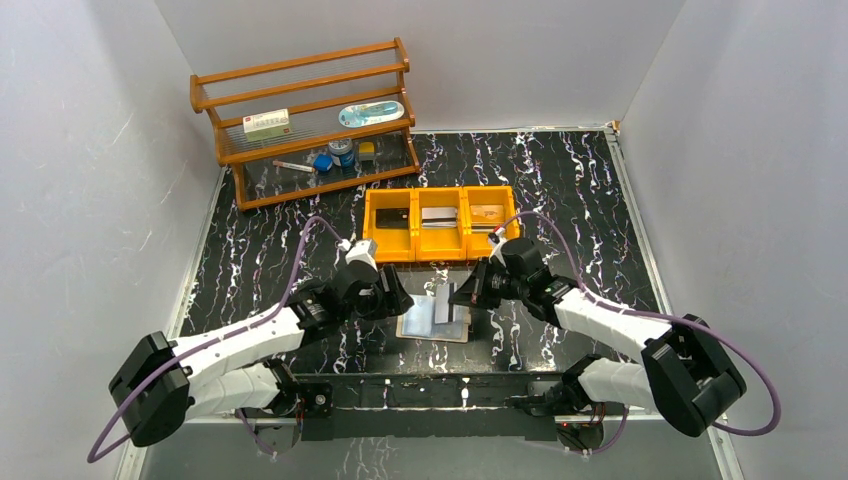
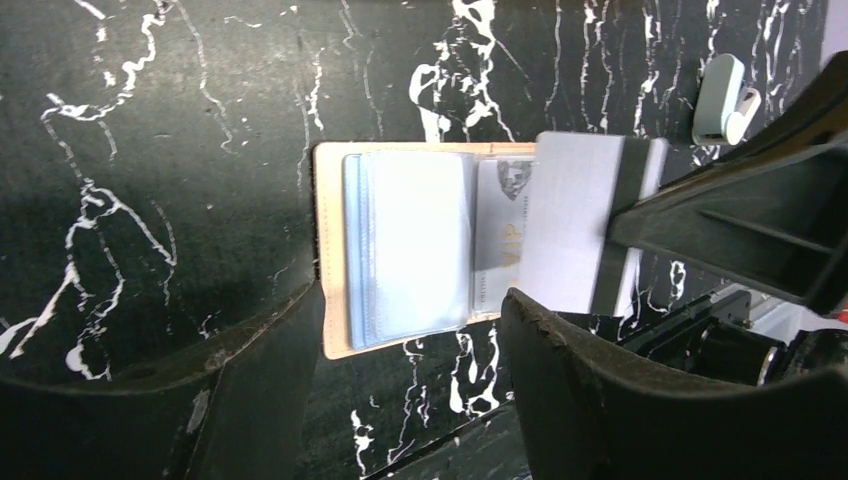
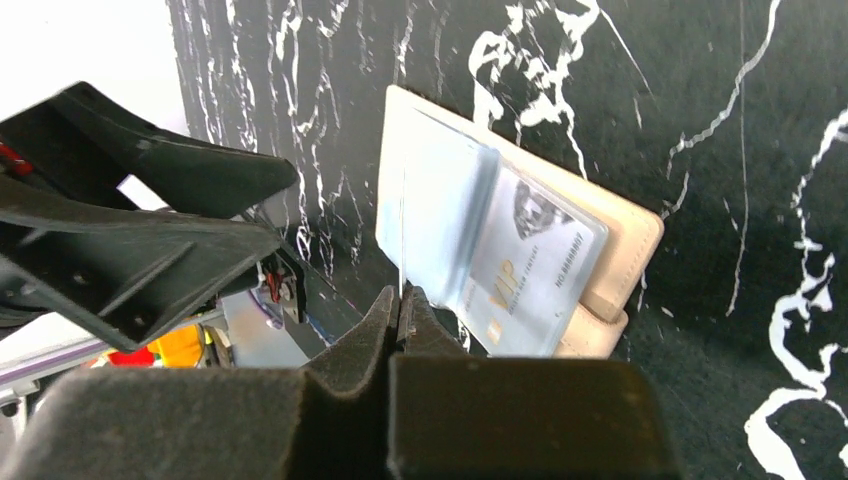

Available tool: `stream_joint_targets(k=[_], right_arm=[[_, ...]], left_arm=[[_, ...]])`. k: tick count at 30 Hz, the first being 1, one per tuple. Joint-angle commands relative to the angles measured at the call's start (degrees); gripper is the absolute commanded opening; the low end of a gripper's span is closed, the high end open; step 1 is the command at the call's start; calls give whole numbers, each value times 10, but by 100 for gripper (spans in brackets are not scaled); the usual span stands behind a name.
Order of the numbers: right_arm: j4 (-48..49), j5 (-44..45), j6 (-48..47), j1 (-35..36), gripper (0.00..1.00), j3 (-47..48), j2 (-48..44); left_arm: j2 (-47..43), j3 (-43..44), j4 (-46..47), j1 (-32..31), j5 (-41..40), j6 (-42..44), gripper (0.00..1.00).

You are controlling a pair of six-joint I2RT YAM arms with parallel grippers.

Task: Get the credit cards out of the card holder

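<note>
Credit card (image 2: 572,225), partly hiding card holder (image 2: 410,250)

From the left wrist, the grey card (image 2: 562,220) is covering the 3 o'clock leaf of the card holder (image 2: 410,240), while the right gripper (image 2: 622,225) is hiding that card's 3 o'clock end. From the right wrist it is showing edge-on only, and the VIP card (image 3: 530,270) is blurring in its small print.

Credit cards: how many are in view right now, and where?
More than 5: dark card, silvery cards and tan card in the yellow bin compartments; grey card pinched in the right hand; VIP card in the card holder. More may hide in its pockets.
</note>
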Motion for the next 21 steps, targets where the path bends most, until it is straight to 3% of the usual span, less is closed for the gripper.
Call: stream_joint_targets(k=[1,3,6,11,17,21], right_arm=[[-4,25,-53,0,0,53,-30],[-26,51,-81,0,0,74,-38],[-46,90,-123,0,0,106,-44],[-55,146,-202,0,0,155,-32],[-51,183,-352,1,0,221,22],[-60,179,-507,3,0,281,77]], left_arm=[[-26,-9,-32,-2,-38,-4,65],[-37,-9,-49,-2,-54,-2,69],[-56,-9,-84,-2,-84,-1,85],[-84,-2,-129,-2,-128,13,98],[-82,8,-162,13,-141,24,98],[-76,6,-172,31,-137,20,98]])
